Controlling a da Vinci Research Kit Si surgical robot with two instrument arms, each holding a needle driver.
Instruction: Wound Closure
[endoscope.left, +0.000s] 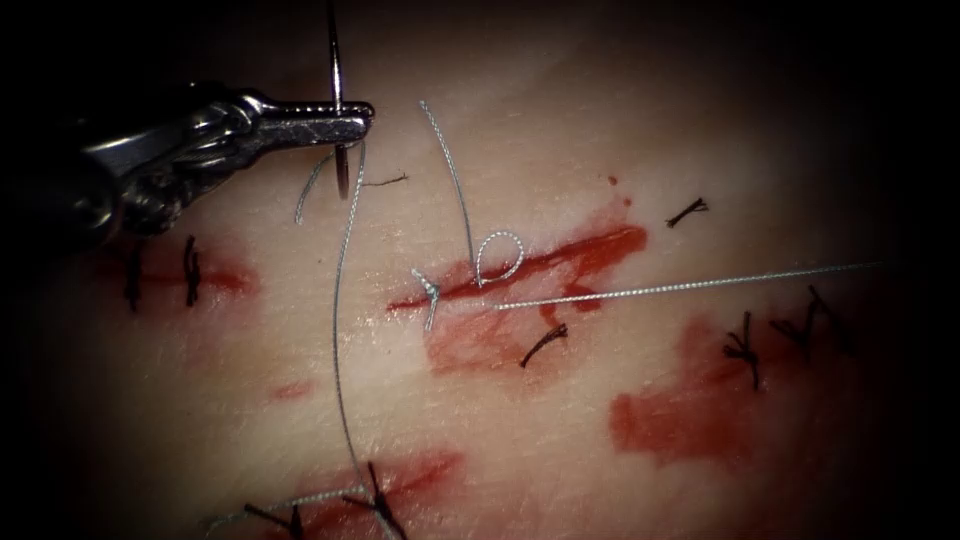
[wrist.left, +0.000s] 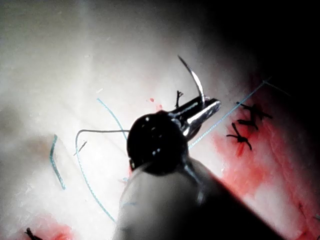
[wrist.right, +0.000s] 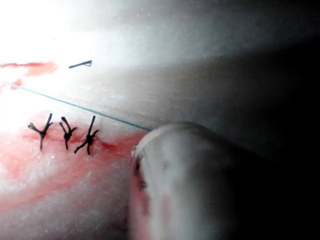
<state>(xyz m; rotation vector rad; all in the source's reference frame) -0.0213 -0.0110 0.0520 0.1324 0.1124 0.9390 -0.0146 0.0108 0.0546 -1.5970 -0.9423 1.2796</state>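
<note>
My left tool (endoscope.left: 352, 120) reaches in from the upper left, its jaws shut on the curved needle (endoscope.left: 337, 70). It grips the needle nearer the thread end, and the needle stands upright, free of the tissue (endoscope.left: 600, 130), left of the cut (endoscope.left: 575, 258). In the left wrist view the needle (wrist.left: 196, 80) rises above the left tool (wrist.left: 209, 107). Pale thread (endoscope.left: 338, 330) hangs from the needle down the picture. A small loop (endoscope.left: 500, 255) lies on the cut beside a knot (endoscope.left: 430, 288). A taut strand (endoscope.left: 700, 285) runs off to the right. The right tool's body (wrist.right: 190, 180) covers the end of that thread (wrist.right: 75, 106).
Dark finished stitches sit at the left (endoscope.left: 190, 270), the right (endoscope.left: 745, 348) and the bottom (endoscope.left: 375, 495). Short cut thread ends (endoscope.left: 543, 343) lie near the cut. Red fluid (endoscope.left: 680, 415) stains the tissue at the lower right.
</note>
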